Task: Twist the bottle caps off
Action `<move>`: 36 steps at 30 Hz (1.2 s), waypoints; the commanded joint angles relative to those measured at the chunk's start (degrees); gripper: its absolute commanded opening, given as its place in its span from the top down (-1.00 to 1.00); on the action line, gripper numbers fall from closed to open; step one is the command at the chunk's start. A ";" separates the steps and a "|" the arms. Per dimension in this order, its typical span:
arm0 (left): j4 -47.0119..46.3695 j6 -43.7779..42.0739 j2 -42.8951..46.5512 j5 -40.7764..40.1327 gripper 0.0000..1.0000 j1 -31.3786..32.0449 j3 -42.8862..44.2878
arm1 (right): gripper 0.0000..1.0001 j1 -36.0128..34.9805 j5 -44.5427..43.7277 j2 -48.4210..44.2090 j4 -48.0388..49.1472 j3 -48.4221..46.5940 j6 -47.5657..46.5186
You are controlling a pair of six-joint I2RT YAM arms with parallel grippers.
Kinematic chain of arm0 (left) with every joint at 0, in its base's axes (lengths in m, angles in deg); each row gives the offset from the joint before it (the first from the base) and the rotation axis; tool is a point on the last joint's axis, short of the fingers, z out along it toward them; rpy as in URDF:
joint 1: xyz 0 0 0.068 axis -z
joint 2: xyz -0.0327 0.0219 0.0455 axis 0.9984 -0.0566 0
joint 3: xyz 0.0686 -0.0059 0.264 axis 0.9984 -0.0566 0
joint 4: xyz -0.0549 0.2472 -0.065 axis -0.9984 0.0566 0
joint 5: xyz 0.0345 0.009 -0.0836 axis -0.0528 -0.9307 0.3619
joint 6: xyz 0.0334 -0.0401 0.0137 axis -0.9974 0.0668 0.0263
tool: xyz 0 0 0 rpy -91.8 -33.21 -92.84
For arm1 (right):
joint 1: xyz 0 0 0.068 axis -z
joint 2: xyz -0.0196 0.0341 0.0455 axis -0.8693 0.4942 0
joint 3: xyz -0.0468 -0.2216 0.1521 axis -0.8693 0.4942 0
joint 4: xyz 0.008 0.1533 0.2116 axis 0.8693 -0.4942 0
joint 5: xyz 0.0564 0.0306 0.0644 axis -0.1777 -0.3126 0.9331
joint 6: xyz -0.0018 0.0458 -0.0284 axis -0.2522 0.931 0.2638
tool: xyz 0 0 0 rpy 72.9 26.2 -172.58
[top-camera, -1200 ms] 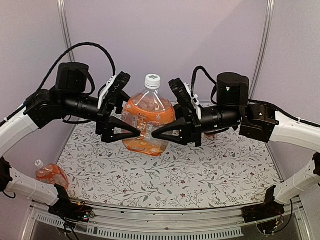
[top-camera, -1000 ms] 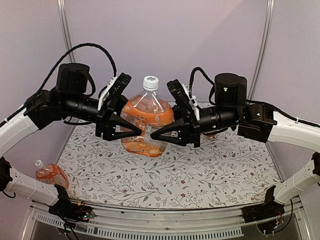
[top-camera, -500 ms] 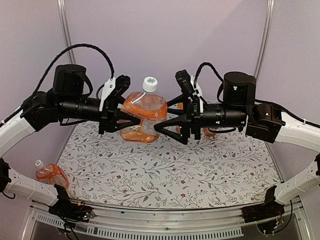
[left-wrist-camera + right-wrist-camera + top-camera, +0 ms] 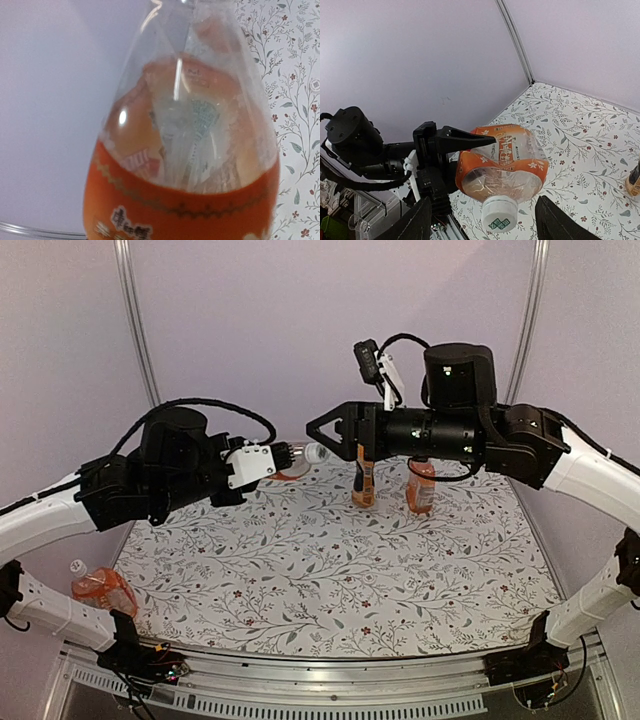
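In the middle of the top view, up above the flowery table [image 4: 330, 580], the left gripper [image 4: 460, 155] holds a squat orange drink bottle tipped on its side. Its small white cap [image 4: 317, 452] points at the right gripper [image 4: 318, 430]. The bottle looks thin and soft, so I think a hard squeeze would dent it. It looks empty, so no drink can slosh and pull it about. The smooth plastic may also be slippery. The cap looks hard, and its sides have little ribs, so that is the best place to take hold: one finger on each side, across the ribs. The left jaws are closed on the fat part of the bottle. One finger lies along the orange label and the other is hidden behind it. The right jaws are wide open. In the right wrist view the cap sits between the two fingers, with room on both sides, and touches neither. Two more bottles [image 4: 421, 485] stand at the back of the table, well apart from this one.
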 commanded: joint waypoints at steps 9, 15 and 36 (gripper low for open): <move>-5.05 -4.63 0.94 -3.97 0.39 2.34 -1.33 | 0.12 -0.01 -1.06 4.46 -5.48 -1.61 5.34; -5.20 -4.53 0.73 -3.80 0.38 2.52 -1.22 | 0.58 -0.06 0.07 4.43 -5.18 -0.76 5.47; 37.83 15.20 -4.21 49.29 0.59 2.44 18.11 | 1.00 -9.98 14.41 0.50 -24.05 0.72 -48.21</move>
